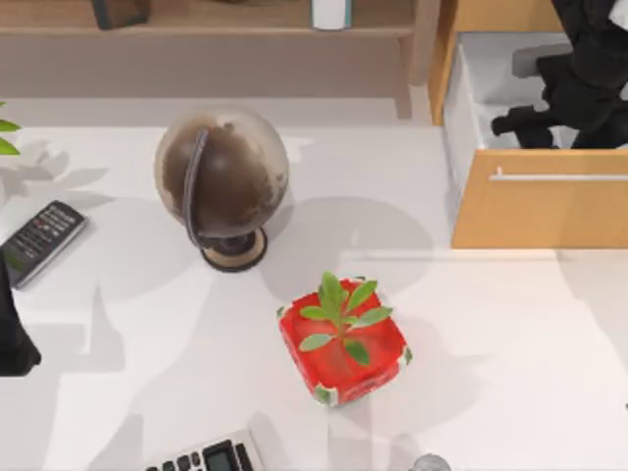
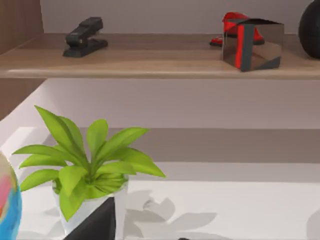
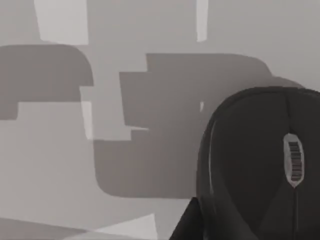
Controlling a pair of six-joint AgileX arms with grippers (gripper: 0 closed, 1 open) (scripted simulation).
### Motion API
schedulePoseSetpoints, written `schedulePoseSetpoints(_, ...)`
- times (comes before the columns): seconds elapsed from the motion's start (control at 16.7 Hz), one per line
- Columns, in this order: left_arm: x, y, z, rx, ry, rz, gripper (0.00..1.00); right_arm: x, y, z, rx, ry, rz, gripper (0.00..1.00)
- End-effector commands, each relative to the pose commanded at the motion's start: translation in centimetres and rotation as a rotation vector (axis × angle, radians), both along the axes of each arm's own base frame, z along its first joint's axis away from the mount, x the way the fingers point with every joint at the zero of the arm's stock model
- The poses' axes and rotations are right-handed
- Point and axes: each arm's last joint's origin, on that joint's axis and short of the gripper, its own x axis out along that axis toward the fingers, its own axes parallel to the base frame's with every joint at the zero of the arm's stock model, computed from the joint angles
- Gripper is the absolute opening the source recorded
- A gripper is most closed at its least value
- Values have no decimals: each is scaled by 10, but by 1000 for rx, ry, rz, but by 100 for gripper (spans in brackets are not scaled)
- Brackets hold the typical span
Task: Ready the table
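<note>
Overhead, my right arm reaches into the open drawer at the table's right rear; the white tabletop spreads toward the left and front of it, carrying a globe, a red potted plant and a remote. My left arm sits parked at the left edge. From the left wrist, a shelf holds a stapler. From the right wrist, a black mouse lies close below; I cannot tell the fingers' state.

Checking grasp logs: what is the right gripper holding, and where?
It cannot be told: the right gripper hangs over the open orange-tan wooden drawer; a black computer mouse sits close below.
</note>
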Motion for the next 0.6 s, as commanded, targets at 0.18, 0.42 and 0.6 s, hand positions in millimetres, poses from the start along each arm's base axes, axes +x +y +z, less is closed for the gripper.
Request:
schedulePoseSetpoints(0.18,0,0,0,0,0,0,100,0,0,0,0,0,0,10)
schedulePoseSetpoints(0.42,0,0,0,0,0,0,100,0,0,0,0,0,0,0)
schedulePoseSetpoints(0.6,0,0,0,0,0,0,100,0,0,0,0,0,0,0)
